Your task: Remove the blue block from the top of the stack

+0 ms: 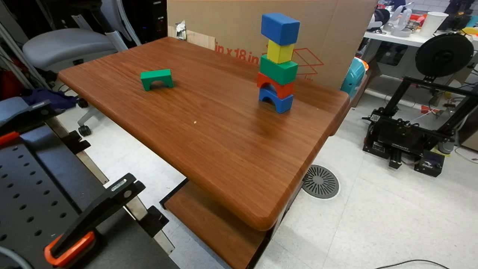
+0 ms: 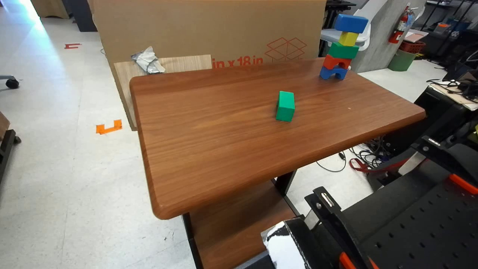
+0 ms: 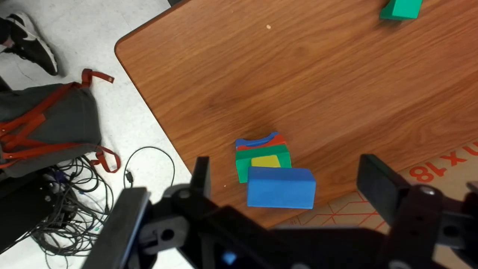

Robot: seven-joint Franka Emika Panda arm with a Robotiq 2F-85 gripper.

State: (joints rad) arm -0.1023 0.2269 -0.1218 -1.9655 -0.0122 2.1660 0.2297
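Observation:
The blue block (image 1: 280,29) is a plain rectangular block lying on top of the stack (image 1: 278,71). Below it come a yellow cube, a flat green block, a red arch and a blue arch base. The blue block (image 2: 351,23) and the stack (image 2: 343,51) also show in an exterior view, at the table's far right. In the wrist view my gripper (image 3: 285,158) is open and empty. The blue block (image 3: 281,190) appears between its fingers, apart from both, with the stack (image 3: 244,164) partly hidden under it. The gripper is out of view in both exterior views.
A green arch block (image 1: 157,77) stands apart on the wooden table (image 1: 224,149); it also shows in the wrist view (image 3: 402,9). A large cardboard box (image 1: 231,22) stands upright along the table edge close behind the stack. The stack is near a table corner.

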